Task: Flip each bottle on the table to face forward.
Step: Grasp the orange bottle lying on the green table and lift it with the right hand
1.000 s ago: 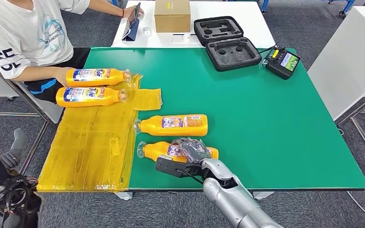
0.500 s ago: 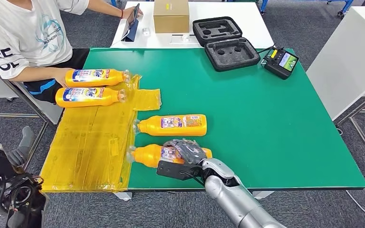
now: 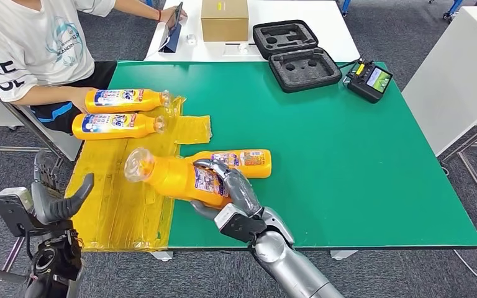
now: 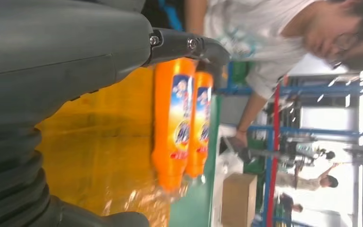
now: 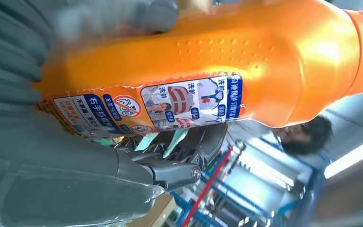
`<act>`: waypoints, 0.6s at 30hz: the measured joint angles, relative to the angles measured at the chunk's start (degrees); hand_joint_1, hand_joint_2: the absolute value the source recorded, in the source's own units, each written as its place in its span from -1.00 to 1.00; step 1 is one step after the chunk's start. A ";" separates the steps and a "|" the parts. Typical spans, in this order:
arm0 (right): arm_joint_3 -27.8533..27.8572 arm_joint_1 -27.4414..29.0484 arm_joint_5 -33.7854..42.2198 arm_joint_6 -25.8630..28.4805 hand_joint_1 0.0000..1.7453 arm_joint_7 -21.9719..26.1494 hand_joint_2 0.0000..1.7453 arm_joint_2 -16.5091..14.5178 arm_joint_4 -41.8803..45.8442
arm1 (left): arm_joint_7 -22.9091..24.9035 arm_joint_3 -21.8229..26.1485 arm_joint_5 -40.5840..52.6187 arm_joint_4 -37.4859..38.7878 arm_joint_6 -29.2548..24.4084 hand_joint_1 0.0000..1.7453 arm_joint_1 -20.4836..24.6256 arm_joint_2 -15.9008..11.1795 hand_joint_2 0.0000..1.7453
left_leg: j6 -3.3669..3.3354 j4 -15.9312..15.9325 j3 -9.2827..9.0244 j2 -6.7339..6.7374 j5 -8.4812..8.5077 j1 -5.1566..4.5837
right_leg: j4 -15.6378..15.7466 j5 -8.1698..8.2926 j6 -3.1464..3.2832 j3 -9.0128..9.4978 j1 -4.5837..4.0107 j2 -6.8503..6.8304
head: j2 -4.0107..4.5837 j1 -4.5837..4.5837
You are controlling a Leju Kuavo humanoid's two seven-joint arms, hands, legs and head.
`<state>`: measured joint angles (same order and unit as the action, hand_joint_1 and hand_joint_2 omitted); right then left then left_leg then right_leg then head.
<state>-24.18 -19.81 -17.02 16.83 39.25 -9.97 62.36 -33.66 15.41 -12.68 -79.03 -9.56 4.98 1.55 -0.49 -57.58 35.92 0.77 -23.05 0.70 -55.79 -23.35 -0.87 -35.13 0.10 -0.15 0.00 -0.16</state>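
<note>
the right hand [image 3: 230,186] grips an orange bottle [image 3: 174,177] clear of the green table [image 3: 348,155] — raised so it can be rolled label-forward — while the left hand [image 3: 53,202] hangs with fingers apart beside the table, holding nothing.

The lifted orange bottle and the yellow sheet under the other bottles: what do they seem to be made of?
The lifted orange bottle, held by the right hand, looks like glossy moulded plastic: bright highlights, small raised dots, a printed paper or film label. The yellow sheet looks like thin translucent plastic film: it wrinkles and shines, though its exact material is uncertain.
</note>
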 joint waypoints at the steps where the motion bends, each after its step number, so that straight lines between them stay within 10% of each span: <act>1: 0.11 0.06 0.97 0.69 1.00 0.25 1.00 -0.14 0.24 | 0.58 -0.27 -1.01 0.02 1.66 -1.00 -0.24 -0.02 1.00 | 0.00 0.00 0.01 -0.01 0.00 0.00 | 0.00 0.00 0.00 -0.01 0.00 -0.01 | 0.00 -0.01; 18: 3.30 0.68 11.37 4.70 1.00 0.69 1.00 -0.66 1.44 | 7.91 -7.92 -9.76 -2.46 24.09 -1.00 -3.21 -0.13 1.00 | 0.00 0.00 0.07 -0.04 0.00 0.00 | 0.00 -0.01 -0.01 -0.05 0.00 -0.02 | 0.00 0.01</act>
<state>-20.88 -19.13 -5.65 21.53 39.93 -10.62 63.81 -25.74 7.49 -22.44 -81.50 14.53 1.77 1.42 -0.49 -57.58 35.99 0.72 -23.06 0.71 -55.79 -23.36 -0.87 -35.18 0.10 -0.17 0.00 -0.15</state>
